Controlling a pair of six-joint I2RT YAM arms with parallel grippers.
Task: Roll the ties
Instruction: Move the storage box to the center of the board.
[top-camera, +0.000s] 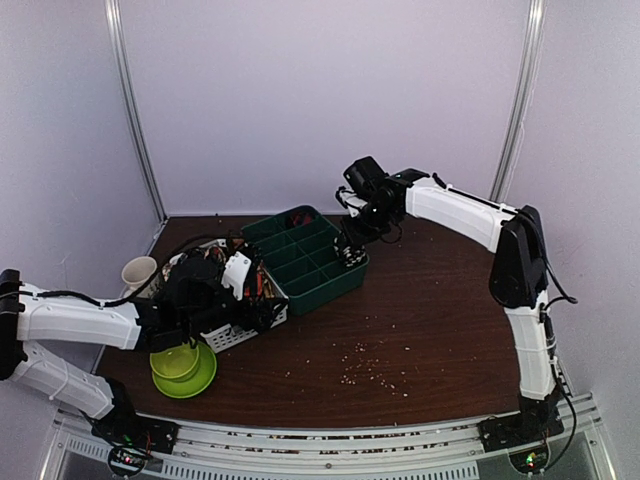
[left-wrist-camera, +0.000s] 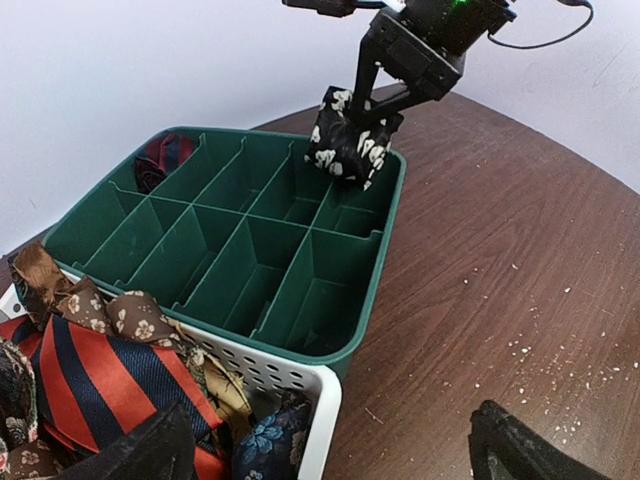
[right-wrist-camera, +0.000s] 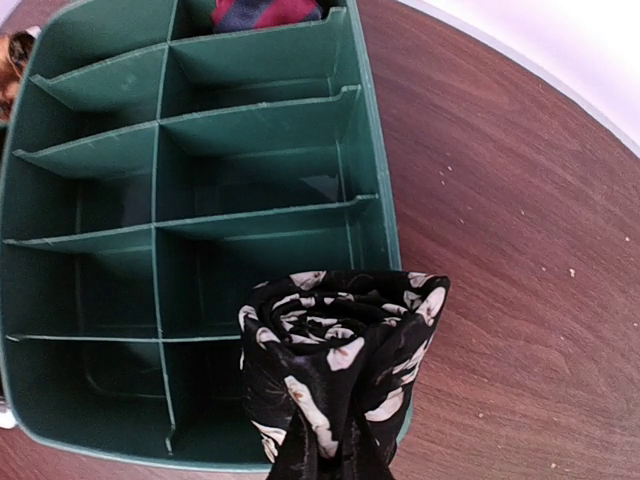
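My right gripper (top-camera: 352, 243) is shut on a rolled black tie with cream flower spots (right-wrist-camera: 340, 365). It holds the roll above the corner compartment of the green divided tray (right-wrist-camera: 372, 150), and its fingers show in front of the roll. The roll also shows in the left wrist view (left-wrist-camera: 350, 140). A rolled red-and-navy tie (left-wrist-camera: 165, 155) sits in the tray's opposite far corner compartment. My left gripper (left-wrist-camera: 325, 455) is open and empty above the corner of a white perforated basket (left-wrist-camera: 325, 400). The basket holds loose ties: a red-and-navy striped one (left-wrist-camera: 100, 375), a brown flowered one (left-wrist-camera: 120, 315) and a blue flowered one (left-wrist-camera: 265, 440).
A cream mug (top-camera: 138, 272) stands at the left, behind the basket. A lime green bowl (top-camera: 183, 370) sits under my left arm at the near left. Pale crumbs (top-camera: 365, 365) are scattered on the brown table. The green tray (top-camera: 330, 290) touches the basket.
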